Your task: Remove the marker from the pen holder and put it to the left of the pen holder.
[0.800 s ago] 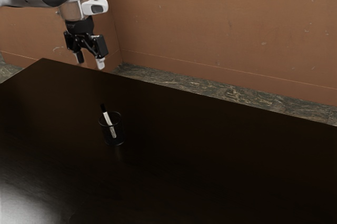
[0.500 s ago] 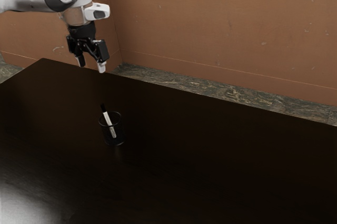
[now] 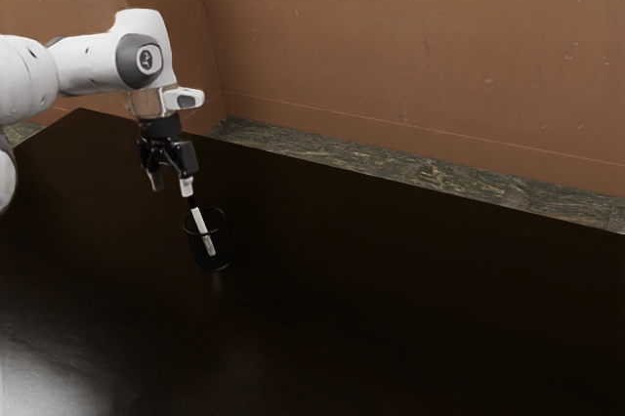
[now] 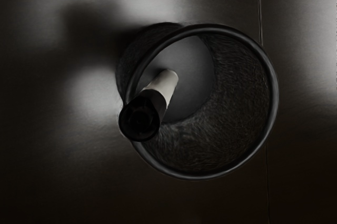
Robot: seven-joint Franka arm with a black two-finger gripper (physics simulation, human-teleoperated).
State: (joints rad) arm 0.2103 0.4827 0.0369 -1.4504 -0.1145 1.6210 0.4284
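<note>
Super dark tabletop [image 3: 391, 289], rusty-brown walls [image 3: 410, 45], kinda moody.
Marker [image 3: 202, 224]'s leaning in the pen holder [image 3: 225, 230], black end poking out; end effector [image 3: 172, 185] is right above, fingers apart. Pale sheen at the exterior view's lower left, streaky grey floor [image 3: 430, 174] past the edge.

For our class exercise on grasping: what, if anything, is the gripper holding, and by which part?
Nothing; the gripper is open, the marker leaning in the pen holder.
</note>
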